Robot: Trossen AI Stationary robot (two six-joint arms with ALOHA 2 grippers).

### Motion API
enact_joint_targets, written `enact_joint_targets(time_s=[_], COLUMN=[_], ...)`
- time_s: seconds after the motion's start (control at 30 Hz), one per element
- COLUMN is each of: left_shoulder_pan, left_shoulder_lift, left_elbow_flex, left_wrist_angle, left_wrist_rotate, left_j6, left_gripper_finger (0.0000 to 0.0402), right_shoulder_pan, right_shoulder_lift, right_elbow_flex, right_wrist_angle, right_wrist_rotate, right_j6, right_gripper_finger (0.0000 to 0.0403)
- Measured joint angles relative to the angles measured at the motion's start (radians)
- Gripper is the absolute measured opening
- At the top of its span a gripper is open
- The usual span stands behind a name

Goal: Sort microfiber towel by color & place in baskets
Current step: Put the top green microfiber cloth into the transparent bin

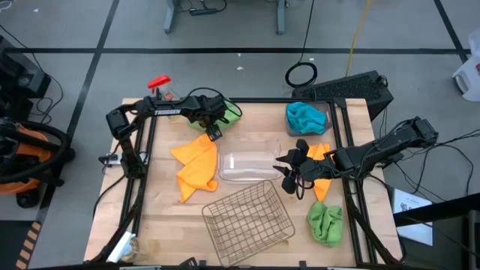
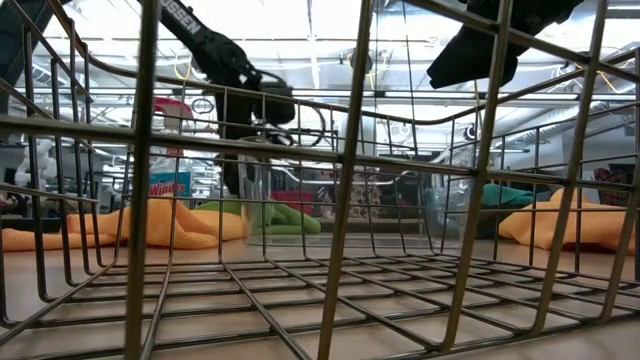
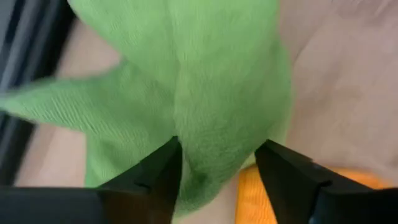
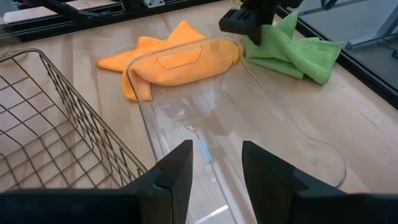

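At the table's far left, the left gripper (image 1: 217, 120) (its arm lettered "TROSSEN") stands with fingers spread around a lime green towel (image 3: 205, 93), beside a yellow-orange towel (image 1: 196, 165). Nearer the middle, the right gripper (image 1: 289, 171) hangs open over the clear plastic basket (image 1: 247, 166), with the copper wire basket (image 1: 247, 217) nearby.

A lime green microfiber towel (image 1: 229, 114) lies at the far edge of the pale wooden table (image 1: 165, 217), and a second lime green towel (image 1: 325, 222) sits near the right side. Two yellow-orange towels (image 1: 196, 165) (image 1: 321, 171) show bright against the wood. A teal-blue towel (image 1: 303, 118) fills a brown-tinted translucent basket (image 1: 327, 114). The clear plastic basket (image 1: 247, 165) is colourless; the wire mesh basket (image 1: 249, 219) is copper. A spray bottle's trigger (image 1: 158, 81) is red.
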Motion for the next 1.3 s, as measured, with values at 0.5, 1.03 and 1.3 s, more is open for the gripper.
enact_joint_targets(time_s=[0.5, 1.03, 1.3], left_shoulder_pan=[0.001, -0.127, -0.284], left_shoulder_lift=[0.001, -0.308, -0.436], left_elbow_flex=[-0.002, 0.065, 0.065], left_wrist_angle=[-0.013, -0.081, -0.052], left_wrist_rotate=[-0.036, -0.113, -0.097], left_j6=[0.052, 0.041, 0.041], left_gripper_finger=[0.0017, 0.0012, 0.0012], right_shoulder_pan=[0.0, 0.0, 0.0], right_shoulder_lift=[0.0, 0.0, 0.001], right_elbow_flex=[0.0, 0.0, 0.0], right_wrist_angle=[0.001, 0.027, 0.122], right_wrist_rotate=[0.004, 0.028, 0.024], right_j6=[-0.008, -0.032, -0.102], right_gripper_finger=[0.013, 0.013, 0.013])
